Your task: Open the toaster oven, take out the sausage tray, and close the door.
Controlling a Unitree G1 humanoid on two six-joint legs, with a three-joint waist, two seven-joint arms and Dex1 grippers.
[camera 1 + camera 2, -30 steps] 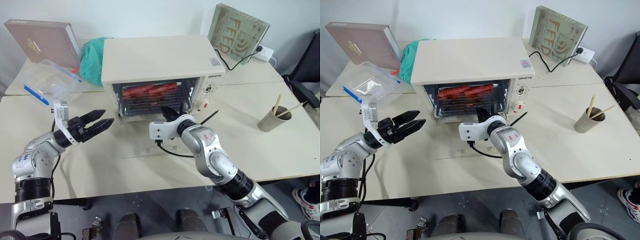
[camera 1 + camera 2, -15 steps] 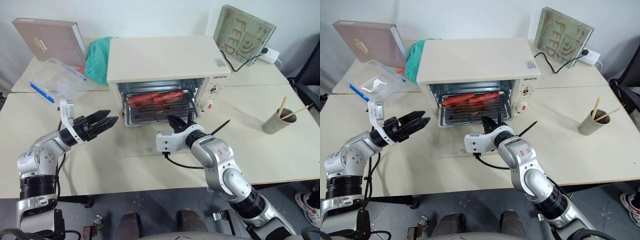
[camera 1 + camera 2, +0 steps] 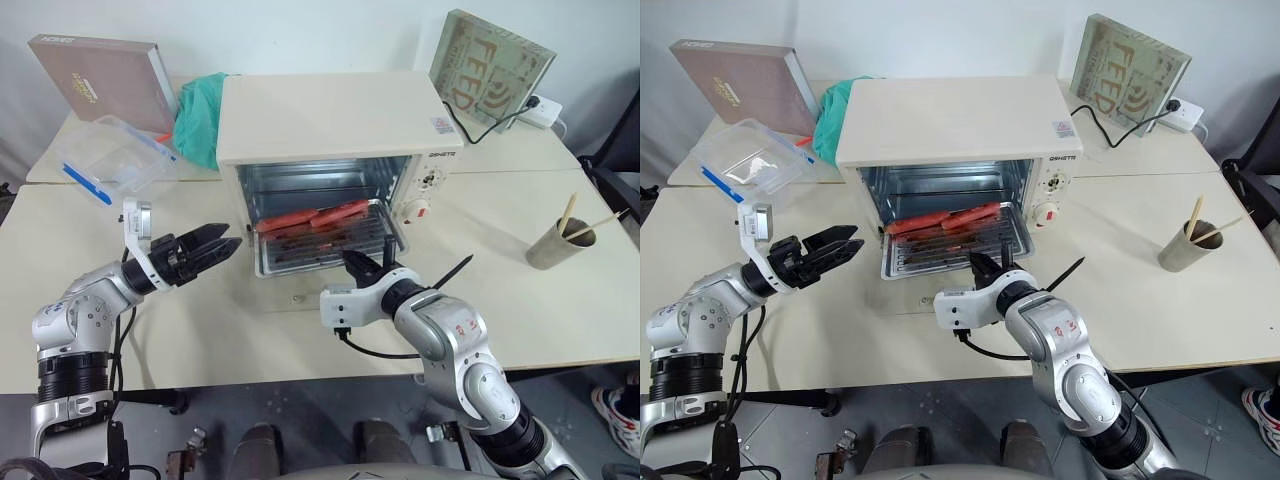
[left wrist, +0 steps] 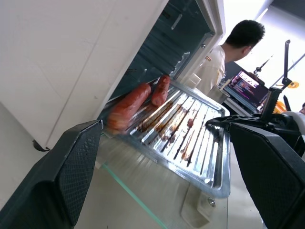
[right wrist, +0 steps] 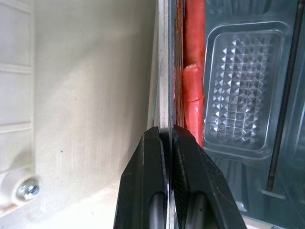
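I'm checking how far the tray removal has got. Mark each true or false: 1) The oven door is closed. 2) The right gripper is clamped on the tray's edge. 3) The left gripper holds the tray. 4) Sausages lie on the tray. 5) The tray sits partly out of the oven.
1) False: the door of the toaster oven lies open beneath the tray.
2) True: the right gripper is shut on the sausage tray at its front rim.
3) False: the left gripper is open, apart from the tray.
4) True: sausages lie at its back.
5) True.
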